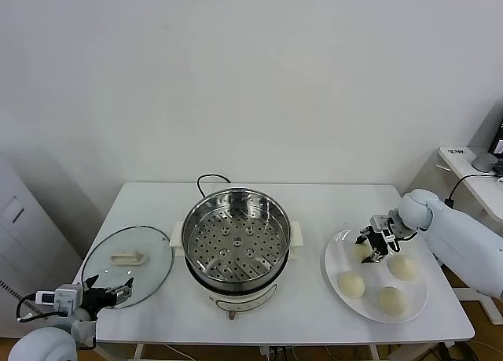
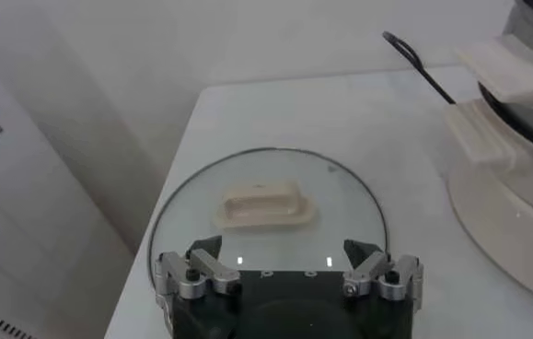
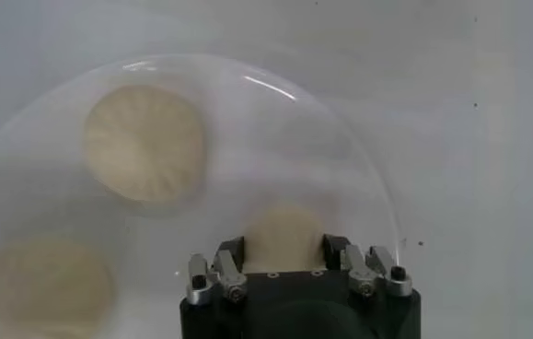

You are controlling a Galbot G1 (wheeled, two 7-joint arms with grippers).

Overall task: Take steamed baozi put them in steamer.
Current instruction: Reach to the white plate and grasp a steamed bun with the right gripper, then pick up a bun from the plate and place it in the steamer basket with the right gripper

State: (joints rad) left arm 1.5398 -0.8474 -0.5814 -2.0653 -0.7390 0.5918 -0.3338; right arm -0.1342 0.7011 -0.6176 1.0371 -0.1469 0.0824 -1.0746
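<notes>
**Right claw closes on the first bun at the plate**

The landmark is the large round shiny stainless-steel steamer (image 1: 236, 239), standing in the middle of the white counter (image 1: 314, 200) with its perforated tray bare, apparently left uncovered to receive the buns. Its round glass lid with a white handle (image 1: 127, 262) lies flat on the counter to the steamer's left, probably set there to keep the pot mouth free.

To the steamer's right sits a flat round white plate (image 1: 338, 255) carrying four small smooth cream-white steamed baozi: one under the right claw (image 1: 376, 247), on the plate's side nearest the steamer (image 3: 284, 230), one beyond it toward the counter's right edge (image 1: 403, 267), and two on the plate's near side (image 1: 351, 283) (image 1: 391, 299). None is in the steamer yet.

The right claw has its fingers (image 3: 229, 253) drawn in narrow against either side of that first bun, seemingly gripping it from above so it can be lifted clear without disturbing the other three.

The left claw (image 1: 108, 286) is parked at the near rim of the glass lid, spread wide and holding nothing.
</notes>
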